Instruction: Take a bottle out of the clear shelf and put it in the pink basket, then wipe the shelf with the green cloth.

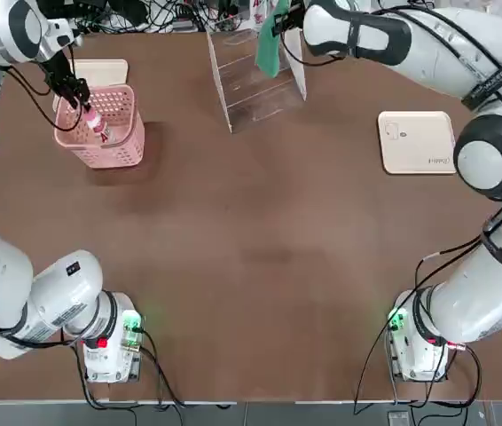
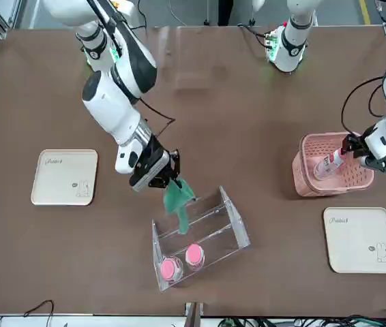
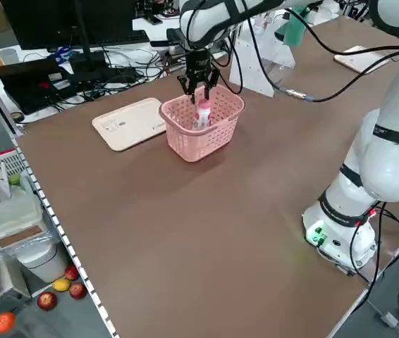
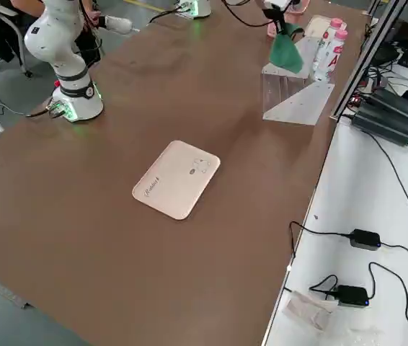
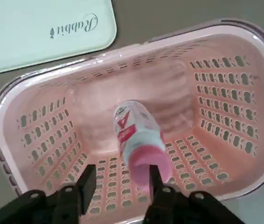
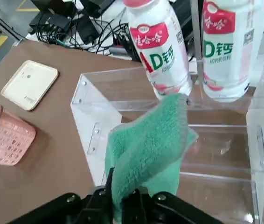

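We note the left claw spread over the pink basket; the bottle rests tilted inside, below that claw, pink cap toward it. We record the right claw pinching the green cloth above the clear shelf, two other bottles standing beyond it

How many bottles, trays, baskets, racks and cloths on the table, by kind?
Bottles: 3 (one in the basket, two on the rack)
Trays: 2
Baskets: 1
Racks: 1
Cloths: 1, in the right gripper
Total: 8
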Tool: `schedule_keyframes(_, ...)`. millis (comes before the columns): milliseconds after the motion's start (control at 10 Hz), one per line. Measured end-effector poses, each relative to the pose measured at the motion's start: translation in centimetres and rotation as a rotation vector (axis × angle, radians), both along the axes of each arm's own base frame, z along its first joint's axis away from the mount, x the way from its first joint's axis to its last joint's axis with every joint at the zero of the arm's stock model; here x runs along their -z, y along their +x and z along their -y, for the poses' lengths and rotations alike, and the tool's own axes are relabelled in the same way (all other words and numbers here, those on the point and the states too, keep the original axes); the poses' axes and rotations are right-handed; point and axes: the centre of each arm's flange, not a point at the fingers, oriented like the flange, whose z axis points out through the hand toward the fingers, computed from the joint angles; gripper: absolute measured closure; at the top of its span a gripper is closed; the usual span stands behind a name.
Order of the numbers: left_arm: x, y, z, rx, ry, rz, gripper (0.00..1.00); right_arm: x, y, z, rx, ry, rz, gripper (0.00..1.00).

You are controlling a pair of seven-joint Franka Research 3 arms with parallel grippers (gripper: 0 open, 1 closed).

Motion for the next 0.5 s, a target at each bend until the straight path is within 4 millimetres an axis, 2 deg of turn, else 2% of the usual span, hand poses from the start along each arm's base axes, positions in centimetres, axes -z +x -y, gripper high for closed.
schedule_keyframes(100, -0.2, 0.1, 0.0, 0.0, 0.001, 0.003, 0.31, 1.2, 0.2, -0.3, 0.004, 0.004, 0.017, 0.94)
schedule_keyframes(300, -1.3, 0.5, -0.1, 0.0, 0.008, 0.027, 0.02, 3.7, 0.5, -1.0, 0.009, 0.003, 0.049, 0.94)
schedule_keyframes(500, -5.2, 1.5, 0.0, 0.006, 0.023, 0.075, 0.0, 4.9, 1.2, -0.8, 0.026, -0.001, 0.067, 0.94)
